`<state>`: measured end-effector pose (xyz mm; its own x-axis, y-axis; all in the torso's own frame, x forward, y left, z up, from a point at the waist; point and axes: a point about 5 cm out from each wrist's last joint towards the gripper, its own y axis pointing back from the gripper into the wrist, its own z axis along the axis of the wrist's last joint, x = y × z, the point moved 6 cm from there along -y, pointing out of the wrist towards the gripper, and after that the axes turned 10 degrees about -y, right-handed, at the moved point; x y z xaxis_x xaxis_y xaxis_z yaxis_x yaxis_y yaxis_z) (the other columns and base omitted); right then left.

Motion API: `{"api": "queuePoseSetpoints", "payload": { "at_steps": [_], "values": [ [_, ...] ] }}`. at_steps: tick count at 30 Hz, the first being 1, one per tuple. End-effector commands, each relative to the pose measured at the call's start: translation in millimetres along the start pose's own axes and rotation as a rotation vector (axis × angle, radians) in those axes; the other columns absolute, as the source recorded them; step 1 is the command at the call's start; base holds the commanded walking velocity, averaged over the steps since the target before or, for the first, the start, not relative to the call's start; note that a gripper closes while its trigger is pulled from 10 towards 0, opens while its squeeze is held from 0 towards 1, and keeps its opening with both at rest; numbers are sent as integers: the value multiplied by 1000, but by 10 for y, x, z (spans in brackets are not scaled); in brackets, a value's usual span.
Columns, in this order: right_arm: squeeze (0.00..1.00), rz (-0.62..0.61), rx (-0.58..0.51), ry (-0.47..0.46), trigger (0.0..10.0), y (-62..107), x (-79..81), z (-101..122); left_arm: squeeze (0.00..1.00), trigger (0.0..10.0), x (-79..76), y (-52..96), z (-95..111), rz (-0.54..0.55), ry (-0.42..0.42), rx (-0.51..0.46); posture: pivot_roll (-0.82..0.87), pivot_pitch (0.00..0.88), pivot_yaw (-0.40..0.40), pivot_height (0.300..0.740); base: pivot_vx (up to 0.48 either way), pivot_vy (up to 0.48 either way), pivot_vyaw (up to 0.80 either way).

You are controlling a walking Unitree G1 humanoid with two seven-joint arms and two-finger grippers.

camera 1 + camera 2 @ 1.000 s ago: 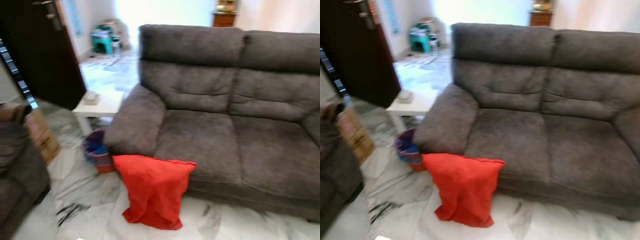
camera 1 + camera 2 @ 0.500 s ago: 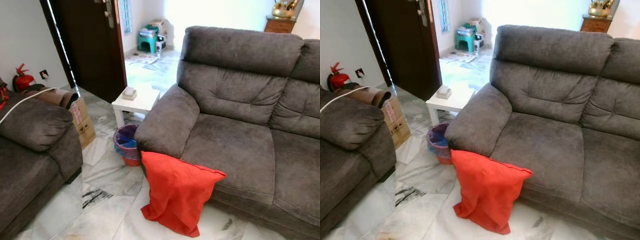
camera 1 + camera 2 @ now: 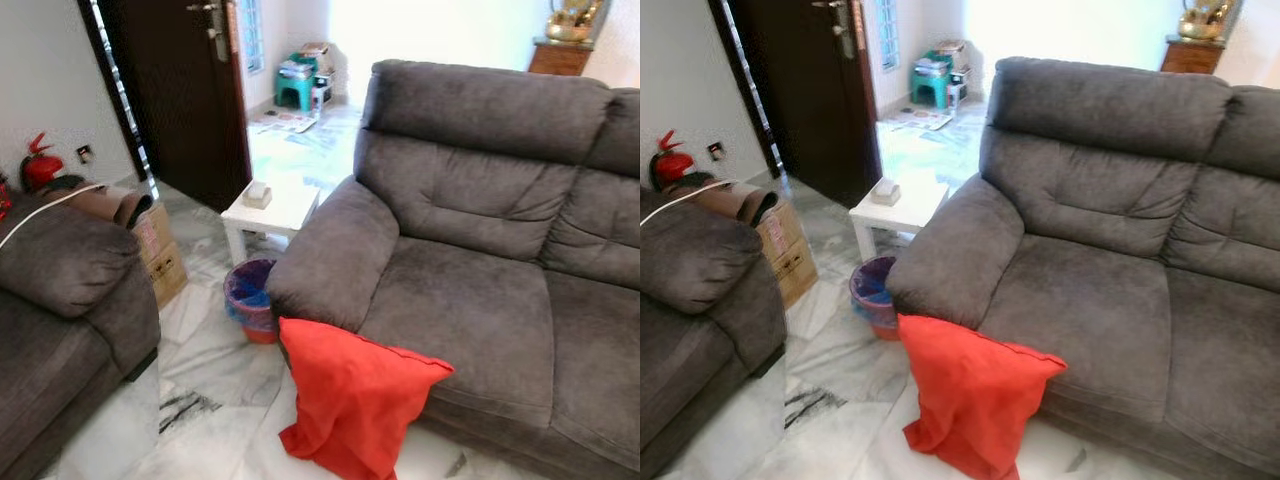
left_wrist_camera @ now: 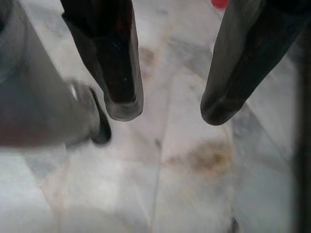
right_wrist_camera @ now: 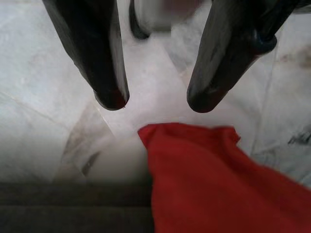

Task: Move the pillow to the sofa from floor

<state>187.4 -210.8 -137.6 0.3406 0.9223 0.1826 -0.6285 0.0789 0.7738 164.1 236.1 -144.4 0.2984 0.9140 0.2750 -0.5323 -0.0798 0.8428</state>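
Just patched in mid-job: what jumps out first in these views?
The red pillow stands on the marble floor, leaning against the front of the grey sofa below its armrest. Beside that armrest sit a small bin and a white side table. The right end effector hangs open above the pillow's corner.

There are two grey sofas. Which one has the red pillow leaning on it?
The big sofa on the robot's right. The red pillow stands on the floor, propped against its front by the armrest. The other sofa, on the left, has none.
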Motion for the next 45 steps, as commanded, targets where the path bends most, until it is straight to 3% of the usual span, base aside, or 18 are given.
{"api": "queuePoseSetpoints", "payload": {
  "at_steps": [1,18,24,32,33,34,35,36,37,38,39,41,42,45],
  "values": [
    [0,-22,6,0,10000,19,-93,-17,0,10000,-67,-5,16,-16,7,-5,-29,0,18,740,352,0,0],
    [0,10,-42,-7,10000,-25,29,131,0,10000,-75,-11,85,-14,37,-39,-28,0,19,740,313,0,0],
    [0,43,-106,6,10000,-51,127,305,0,10000,2,-46,365,13,112,-129,-26,1,21,740,0,0,0],
    [0,45,-162,-24,10000,-48,120,423,0,10000,87,-64,659,42,182,-222,-25,11,23,740,0,0,686],
    [0,62,-210,-67,10000,-45,142,533,0,10000,127,-60,835,52,178,-281,-23,12,25,740,0,0,0],
    [0,62,-210,-67,10000,-45,142,533,0,10000,127,-60,835,52,178,-281,-23,12,25,740,0,0,0],
    [0,70,-264,-121,10000,-40,156,661,0,10000,173,-33,1079,66,144,-371,-27,16,27,740,0,0,0],
    [0,72,-281,-135,10000,-39,159,703,0,10000,185,-20,1157,70,133,-401,-27,16,28,740,0,0,0],
    [0,86,-339,-142,10000,-31,192,864,0,10000,251,56,1481,91,101,-525,-26,18,30,740,0,0,0],
    [0,86,-339,-142,10000,-31,192,864,0,10000,251,56,1481,91,101,-525,-26,18,30,740,0,0,0],
    [0,98,-389,-147,10000,-17,220,1001,0,10000,304,160,1757,112,62,-638,-21,20,32,740,0,0,0],
    [0,115,-441,-158,10000,5,252,1136,0,10000,348,276,1978,133,34,-732,-16,22,32,740,0,0,0],
    [0,137,-495,-157,10000,37,293,1269,0,10000,394,403,2166,154,21,-814,-16,23,33,740,0,0,0],
    [0,166,-564,-155,10000,94,336,1410,0,10000,438,567,2327,183,5,-896,-20,28,36,740,0,0,0]
  ]
}}
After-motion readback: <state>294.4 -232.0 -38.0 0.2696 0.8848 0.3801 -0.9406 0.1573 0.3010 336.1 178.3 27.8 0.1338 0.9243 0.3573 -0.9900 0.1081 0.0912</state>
